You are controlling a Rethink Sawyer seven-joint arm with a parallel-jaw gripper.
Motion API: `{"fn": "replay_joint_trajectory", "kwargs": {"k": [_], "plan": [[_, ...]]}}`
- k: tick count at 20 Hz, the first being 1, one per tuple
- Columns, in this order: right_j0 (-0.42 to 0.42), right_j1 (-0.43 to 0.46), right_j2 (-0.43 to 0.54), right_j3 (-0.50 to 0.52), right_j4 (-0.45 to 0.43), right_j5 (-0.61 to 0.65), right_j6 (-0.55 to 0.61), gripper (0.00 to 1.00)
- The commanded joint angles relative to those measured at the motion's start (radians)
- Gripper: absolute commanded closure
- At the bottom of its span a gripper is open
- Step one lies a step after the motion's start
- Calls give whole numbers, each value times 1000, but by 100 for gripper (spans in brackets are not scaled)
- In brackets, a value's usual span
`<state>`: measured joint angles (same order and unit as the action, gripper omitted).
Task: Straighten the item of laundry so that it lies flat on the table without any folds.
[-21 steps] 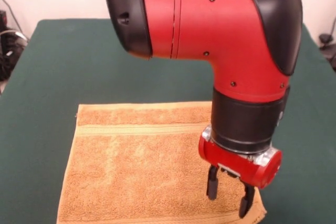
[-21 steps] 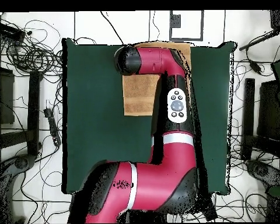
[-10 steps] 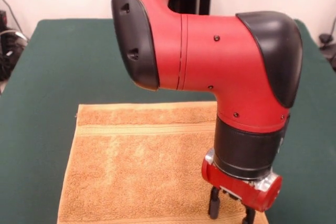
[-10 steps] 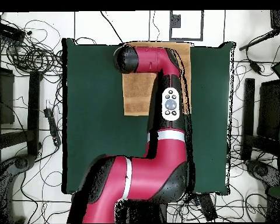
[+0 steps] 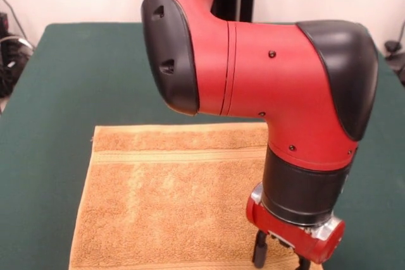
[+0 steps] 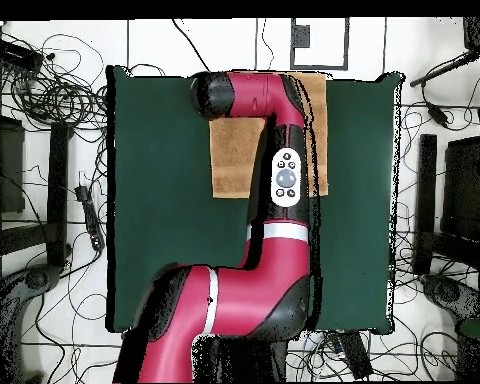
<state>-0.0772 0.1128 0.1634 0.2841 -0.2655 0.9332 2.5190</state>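
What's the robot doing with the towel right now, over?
Gripper low over the towel's near corner, jaws cut off by the picture edge. Towel looks flat on the green table, no folds showing. Nothing else on the table.

A robotics laboratory is indicated. A large rectangular table covered in dark green felt-like cloth (image 6: 154, 200) is ringed in the overhead view by tangled black cables on a pale floor (image 6: 59, 95), thickest at nine and ten o'clock. Dark equipment stands (image 6: 429, 200) are seen at three o'clock. A red and black industrial robot arm (image 5: 266, 86) is mounted at six o'clock.
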Motion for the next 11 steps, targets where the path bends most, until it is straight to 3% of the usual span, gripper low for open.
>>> {"fn": "replay_joint_trajectory", "kwargs": {"k": [1, 4, 7, 10, 11], "plan": [[56, 76, 50, -28, -27, 87, 109, 0], [49, 50, 39, 13, -5, 68, 106, 0], [36, -20, 23, 126, 36, 30, 87, 0], [9, -227, -8, 424, 95, -53, 45, 0], [2, -334, -27, 555, 107, -69, 35, 0]]}}
